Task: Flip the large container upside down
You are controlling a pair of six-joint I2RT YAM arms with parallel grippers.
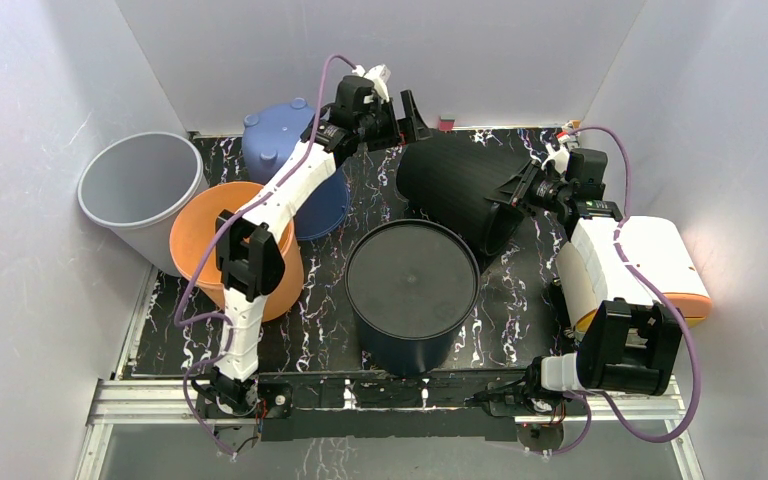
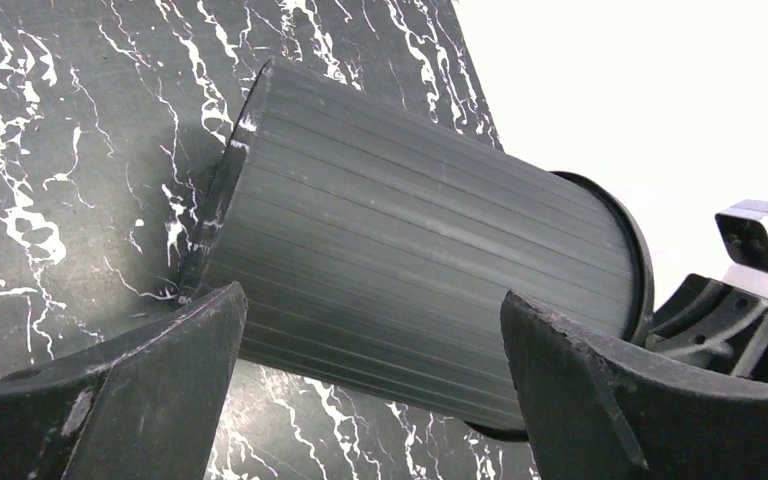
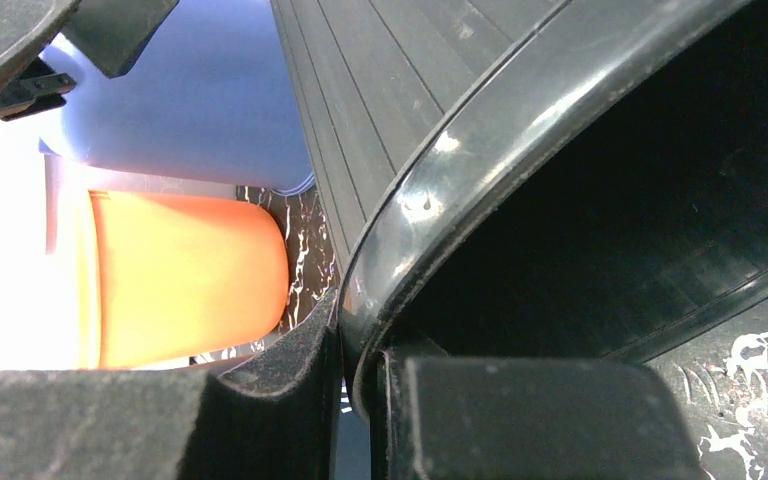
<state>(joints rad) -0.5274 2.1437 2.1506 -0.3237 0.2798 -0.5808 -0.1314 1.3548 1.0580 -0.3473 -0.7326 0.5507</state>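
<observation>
While lying tilted on its side at upper right of centre in top view, large black ribbed container (image 1: 455,185) is resting base edge on marbled table (image 1: 325,290), mouth facing right. Right gripper (image 1: 522,195) is pinching container rim, jaws nearly closed on it. Left gripper (image 1: 405,112) is hanging wide open just above container base, gripping nothing. Second black container (image 1: 412,280) is standing inverted at centre.

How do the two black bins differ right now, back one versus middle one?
Pose: the back bin lies tipped on its side, mouth toward the right arm; the middle bin stands with a flat closed face up.
Contact: the right gripper has its jaws pinched on the back bin's rim; nothing touches the middle bin.
Both are black and round.
</observation>
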